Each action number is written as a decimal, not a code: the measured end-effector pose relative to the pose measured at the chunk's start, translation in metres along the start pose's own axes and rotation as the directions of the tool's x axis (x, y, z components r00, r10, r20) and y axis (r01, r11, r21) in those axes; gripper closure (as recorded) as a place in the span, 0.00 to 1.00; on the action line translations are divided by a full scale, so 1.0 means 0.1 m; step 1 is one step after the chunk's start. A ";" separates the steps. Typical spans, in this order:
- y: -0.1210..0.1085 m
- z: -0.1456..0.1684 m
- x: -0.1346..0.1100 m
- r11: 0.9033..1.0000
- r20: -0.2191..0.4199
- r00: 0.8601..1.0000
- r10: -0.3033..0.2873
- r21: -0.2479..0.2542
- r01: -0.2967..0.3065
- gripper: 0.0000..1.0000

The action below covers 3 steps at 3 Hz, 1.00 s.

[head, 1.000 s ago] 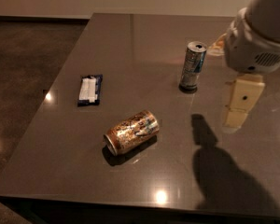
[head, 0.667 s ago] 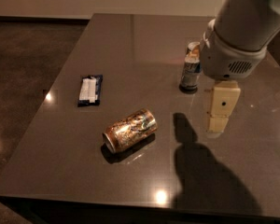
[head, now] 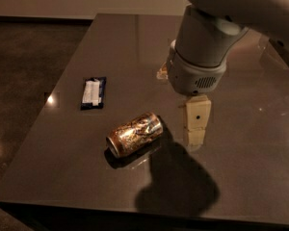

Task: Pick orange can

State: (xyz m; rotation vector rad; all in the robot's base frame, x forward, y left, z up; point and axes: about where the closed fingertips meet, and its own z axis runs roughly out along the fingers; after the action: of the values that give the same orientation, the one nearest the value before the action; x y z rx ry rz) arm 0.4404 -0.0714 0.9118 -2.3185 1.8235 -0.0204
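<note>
The orange can [head: 134,134] lies on its side on the dark table [head: 77,177], left of centre, its silver rim facing the front left. My gripper [head: 179,100] hangs from the big grey wrist, just right of the can and slightly behind it, above the table. One beige finger [head: 197,113] points down to the right of the can. The other finger [head: 162,73] peeks out behind the wrist, so the gripper is open and empty. It does not touch the can.
A dark blue snack bar [head: 93,92] with a white label lies to the left of the can. The arm casts a large shadow [head: 180,182] on the table in front of the gripper. The table's left edge borders dark floor [head: 24,81].
The arm has moved left and toward the orange can, and now hides the taller silver-and-blue can. The orange can and the snack bar have not moved.
</note>
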 end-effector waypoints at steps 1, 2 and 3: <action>-0.01 0.15 -0.16 0.998 0.014 0.998 -0.057 -0.024 0.057 0.00; 0.00 0.39 -0.38 0.989 0.048 0.990 -0.133 -0.053 0.135 0.00; 0.03 0.52 -0.52 0.982 0.073 0.982 -0.172 -0.068 0.177 0.00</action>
State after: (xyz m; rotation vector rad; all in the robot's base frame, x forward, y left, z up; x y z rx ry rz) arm 0.4322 -0.0146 0.8655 -2.4916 1.6115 0.1012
